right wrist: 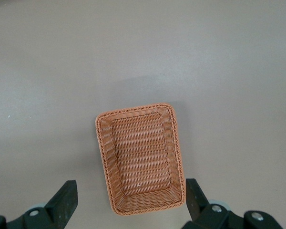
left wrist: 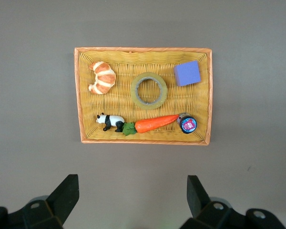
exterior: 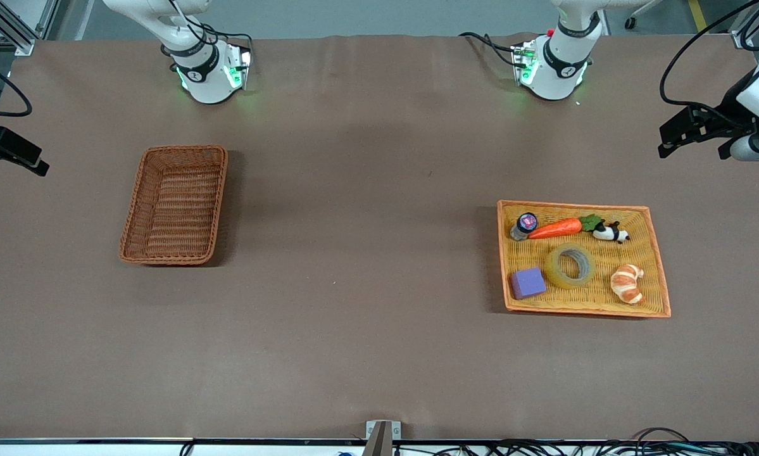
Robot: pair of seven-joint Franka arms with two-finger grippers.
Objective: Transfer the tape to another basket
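The tape [exterior: 570, 265], a yellowish translucent ring with a grey core, lies flat in the middle of the yellow-orange woven tray [exterior: 659, 272] toward the left arm's end of the table. It also shows in the left wrist view [left wrist: 148, 90]. The reddish-brown wicker basket [exterior: 175, 204] stands empty toward the right arm's end, and shows in the right wrist view [right wrist: 140, 163]. My left gripper [left wrist: 132, 191] is open and empty, high over bare table beside the tray. My right gripper [right wrist: 130, 195] is open and empty, high over the basket's edge. Both hands show in the front view.
The tray also holds a carrot [exterior: 555, 228], a toy panda [exterior: 610, 234], a croissant [exterior: 627, 283], a purple block [exterior: 528, 282] and a small purple-capped bottle [exterior: 523, 225]. My black grippers overhang each end of the table, one [exterior: 696, 130] by the tray, one [exterior: 12, 152] by the basket.
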